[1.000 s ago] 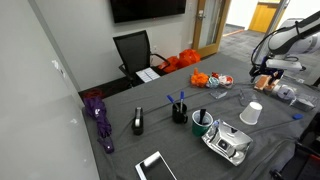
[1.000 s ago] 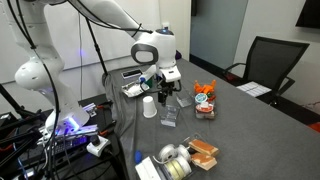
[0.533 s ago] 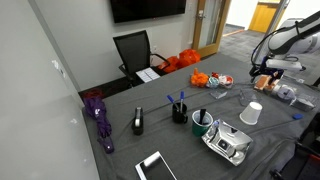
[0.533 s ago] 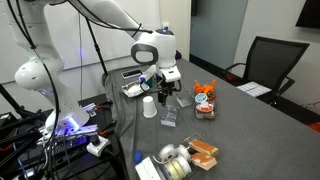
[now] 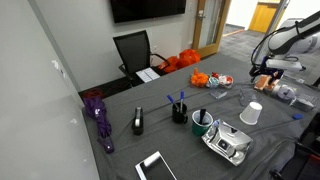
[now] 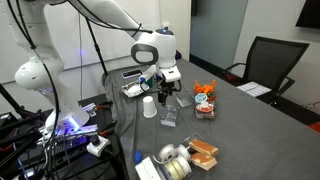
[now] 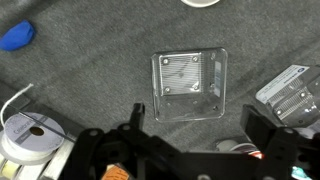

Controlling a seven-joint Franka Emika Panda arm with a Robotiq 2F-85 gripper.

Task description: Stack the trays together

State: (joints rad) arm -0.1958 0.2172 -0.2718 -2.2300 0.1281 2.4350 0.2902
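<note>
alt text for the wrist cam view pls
A clear square tray lies flat on the grey tabletop, just beyond the gripper, whose jaws stand open and empty. A second clear tray shows at the right edge, and a blue object at top left.

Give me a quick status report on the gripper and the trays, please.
Gripper open, jaws empty, hovering over the table. Clear tray lies flat below, untouched, not stacked. Nothing between them; tape roll off to one side.
</note>
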